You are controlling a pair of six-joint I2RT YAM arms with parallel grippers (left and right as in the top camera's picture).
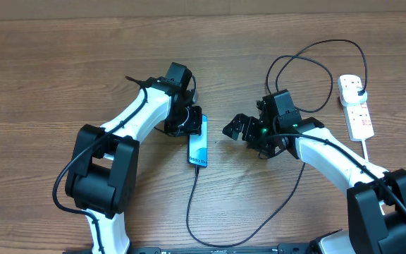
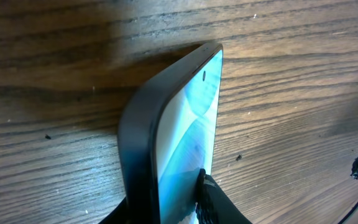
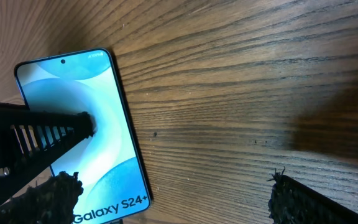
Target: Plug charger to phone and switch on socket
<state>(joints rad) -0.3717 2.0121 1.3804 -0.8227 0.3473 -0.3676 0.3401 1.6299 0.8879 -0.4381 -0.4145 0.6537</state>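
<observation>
— On the left half of the brown wood-grain tabletop (image 1: 48, 70), what is the white and black left arm (image 1: 129, 116) doing?

— Its left fingers (image 2: 205, 198) straddle the upper part of the slim rectangular phone with the light blue screen and thin dark edge (image 1: 198, 143). One finger lies against the glass and the other sits on the back side. They stand only a little apart. Whether they are pressing on the phone or merely touching it, I cannot tell.

— Where does the phone lie?

— Near the middle of the tabletop, lengthwise toward the robot, with "Galaxy S24+" at its near end.

— And the long thin black charger cable (image 1: 191, 200)?

— Its tip meets the phone's near end and looks seated there. From there the cable runs toward the robot, sweeps right past the right arm (image 1: 330, 152), and loops at the far side. Its black plug (image 1: 356, 86) sits in the strip.

— What is just right of the phone?

— The right fingers (image 3: 53, 198) hover there, spread wide and holding nothing, clear of the phone.

— And at the far right?

— The small white rectangular power strip with pinkish-red switches (image 1: 359, 116) lies well apart from the phone. Its thick white cord (image 1: 373, 154) trails toward the robot. How the switches stand is too small to tell.
</observation>
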